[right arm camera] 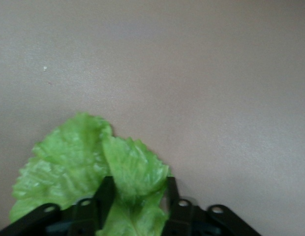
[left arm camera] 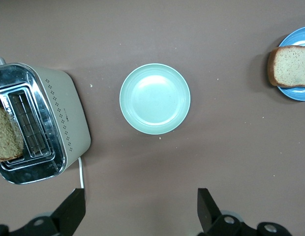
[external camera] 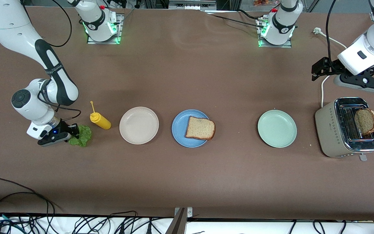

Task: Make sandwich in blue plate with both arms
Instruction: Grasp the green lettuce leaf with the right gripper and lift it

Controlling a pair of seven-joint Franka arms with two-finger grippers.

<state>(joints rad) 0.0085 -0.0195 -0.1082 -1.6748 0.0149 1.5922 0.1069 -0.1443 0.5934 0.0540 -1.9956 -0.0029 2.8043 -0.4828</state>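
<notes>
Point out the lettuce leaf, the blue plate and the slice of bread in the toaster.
lettuce leaf (right arm camera: 78, 157): right wrist view, on its ruffled upper surface.
blue plate (external camera: 179, 128): front view, on its bare rim beside the bread.
slice of bread in the toaster (external camera: 365, 121): front view, on its brown face.

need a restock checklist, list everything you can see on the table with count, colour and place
blue plate: 1, medium blue, middle of the row of plates
bread slice: 1, brown, lying on the blue plate
second bread slice: 1, brown, standing in the toaster's slot
lettuce leaf: 1, green, on the table at the right arm's end, beside the yellow squeeze bottle
yellow squeeze bottle: 1, yellow, between the lettuce and the beige-white plate
beige-white plate: 1, beige-white, beside the blue plate toward the right arm's end
mint-green plate: 1, pale green, between the blue plate and the toaster
toaster: 1, beige and chrome, at the left arm's end
right gripper: 1, black, down at the lettuce, fingers either side of the leaf
left gripper: 1, black, open, waiting in the air near the toaster
</notes>
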